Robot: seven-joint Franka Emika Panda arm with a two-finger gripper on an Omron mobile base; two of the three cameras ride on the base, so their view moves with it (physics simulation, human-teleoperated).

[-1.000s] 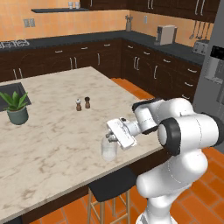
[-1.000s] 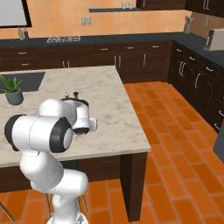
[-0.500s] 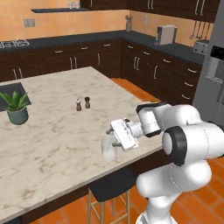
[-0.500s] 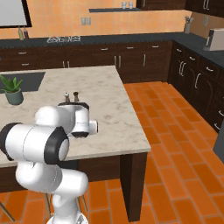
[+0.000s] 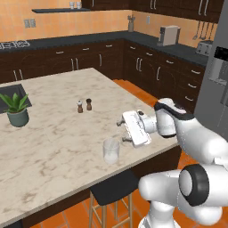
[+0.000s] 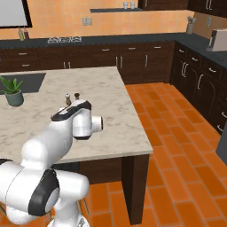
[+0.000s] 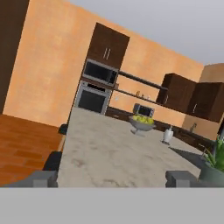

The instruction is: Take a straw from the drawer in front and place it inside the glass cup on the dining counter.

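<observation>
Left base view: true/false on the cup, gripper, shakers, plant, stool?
1. The glass cup stands upright on the dining counter, near its front edge. True.
2. The gripper is shut on the glass cup. False: its fingers are spread open and it sits beside and above the cup, apart from it.
3. The two shakers stand side by side farther back on the counter than the cup. True.
4. The potted plant lies tipped over next to the cup. False: it stands upright near the left end of the counter, far from the cup.
5. A dark-seated stool stands below the counter edge under the cup. True.
</observation>
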